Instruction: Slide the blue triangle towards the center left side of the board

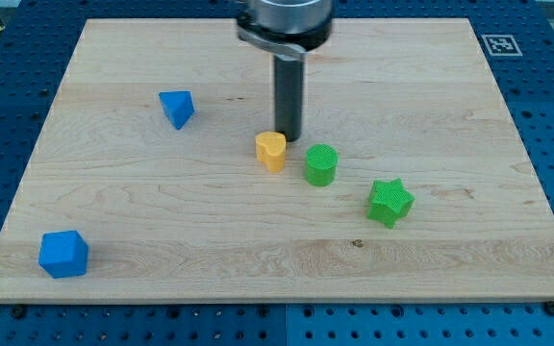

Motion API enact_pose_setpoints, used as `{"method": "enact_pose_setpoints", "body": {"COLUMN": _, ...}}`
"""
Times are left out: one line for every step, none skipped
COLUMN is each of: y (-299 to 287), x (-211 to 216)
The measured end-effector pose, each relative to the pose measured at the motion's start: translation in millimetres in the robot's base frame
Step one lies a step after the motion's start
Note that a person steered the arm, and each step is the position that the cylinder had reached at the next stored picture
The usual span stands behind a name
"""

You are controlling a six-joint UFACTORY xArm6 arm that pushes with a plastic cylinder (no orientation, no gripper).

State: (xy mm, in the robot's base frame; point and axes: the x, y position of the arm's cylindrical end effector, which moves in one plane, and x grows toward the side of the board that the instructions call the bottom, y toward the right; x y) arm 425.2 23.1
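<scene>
The bare tip (289, 137), holding nothing, touches the yellow block (270, 151); heading left toward the blue triangle (177, 108) risks dragging it.

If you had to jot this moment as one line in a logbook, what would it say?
my tip: just above yellow block | blue triangle: upper left, untouched | tip right of triangle, apart
</scene>
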Motion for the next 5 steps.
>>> {"method": "enact_pose_setpoints", "body": {"y": 14.9, "x": 1.3}}
{"method": "enact_pose_setpoints", "body": {"y": -25.6, "x": 3.4}}
{"method": "enact_pose_setpoints", "body": {"y": -29.7, "x": 3.4}}
{"method": "enact_pose_setpoints", "body": {"y": -63.0, "x": -10.0}}
{"method": "enact_pose_setpoints", "body": {"y": -88.3, "x": -19.4}}
